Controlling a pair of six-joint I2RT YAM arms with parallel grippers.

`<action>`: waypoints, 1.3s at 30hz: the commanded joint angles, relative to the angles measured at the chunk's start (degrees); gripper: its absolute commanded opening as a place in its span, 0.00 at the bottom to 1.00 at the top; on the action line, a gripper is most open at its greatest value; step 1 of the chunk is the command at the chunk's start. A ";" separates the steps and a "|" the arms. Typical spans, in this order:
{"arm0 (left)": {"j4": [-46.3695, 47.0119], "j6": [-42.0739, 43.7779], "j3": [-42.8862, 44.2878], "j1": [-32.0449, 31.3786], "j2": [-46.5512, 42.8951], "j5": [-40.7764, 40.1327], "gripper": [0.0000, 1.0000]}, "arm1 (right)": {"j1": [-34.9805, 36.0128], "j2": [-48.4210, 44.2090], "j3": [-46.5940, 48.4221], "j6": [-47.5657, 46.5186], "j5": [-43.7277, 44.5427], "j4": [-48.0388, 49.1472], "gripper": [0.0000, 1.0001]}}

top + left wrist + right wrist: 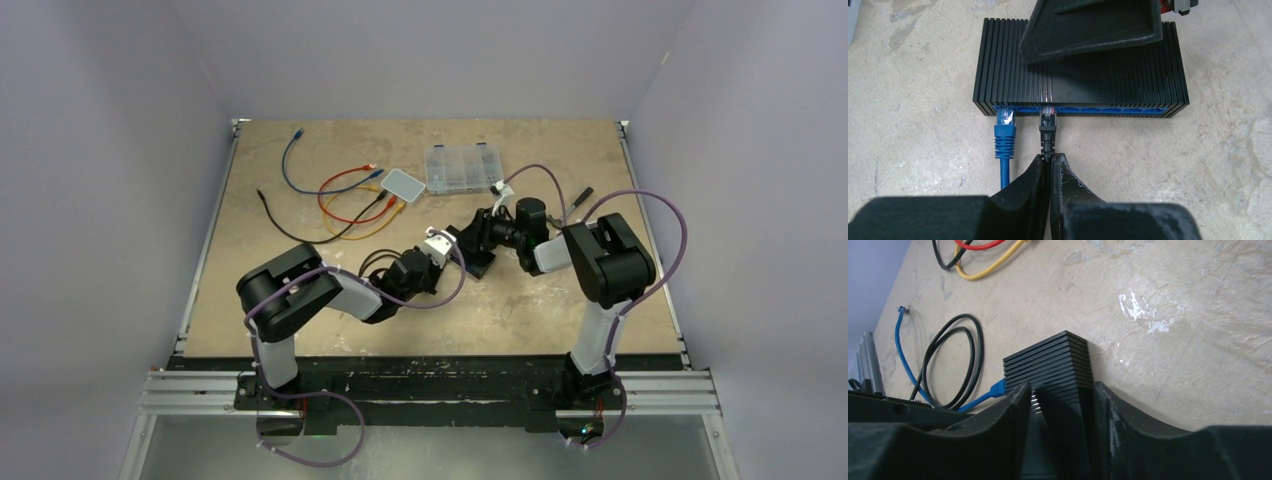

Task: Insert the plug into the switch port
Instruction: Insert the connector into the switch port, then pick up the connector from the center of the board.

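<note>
The black ribbed switch (pixel 1128 75) lies flat on the table, its row of blue ports facing my left gripper. A blue plug (pixel 1005 127) sits in the leftmost port. The black plug (pixel 1047 119) has its clear tip at the mouth of a port a little further right. My left gripper (pixel 1050 157) is shut on the boot just behind that plug. My right gripper (pixel 1060 390) straddles the switch (pixel 1048 360) from the far side, with a thin lit gap at its left finger. One of its fingers (pixel 1093 25) hangs over the switch top.
Red, yellow, black and blue cables (pixel 345 205) lie at the back left beside a small white box (pixel 403 184). A clear parts organiser (pixel 463 168) stands behind the arms. A coil of black cable (pixel 955 360) and the blue cable (pixel 990 390) lie left of the switch.
</note>
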 commanded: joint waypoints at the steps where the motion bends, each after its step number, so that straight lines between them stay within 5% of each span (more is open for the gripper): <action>1: 11.99 -2.31 3.37 1.52 -0.34 3.14 0.02 | 2.53 -6.30 -1.65 -2.22 -2.69 -13.91 0.56; 6: 4.96 -2.90 3.20 1.56 -3.00 4.76 0.11 | 1.08 -12.77 -4.30 -2.52 8.68 -14.37 0.69; 12: -5.14 -3.38 3.88 3.13 -10.95 2.89 0.39 | 0.93 -20.69 -7.65 -2.26 22.60 -14.59 0.85; 18: -18.43 -5.59 7.77 7.30 -17.64 -2.59 0.53 | 0.93 -25.81 -9.92 -1.55 29.02 -14.33 0.93; 31: -31.88 -24.44 17.84 31.27 -16.11 -11.15 0.85 | 0.93 -28.41 -11.44 -1.25 28.88 -12.27 0.93; 39: -28.30 -34.83 21.27 46.25 -8.09 -5.70 0.78 | 0.93 -27.89 -11.36 -1.09 27.16 -11.82 0.93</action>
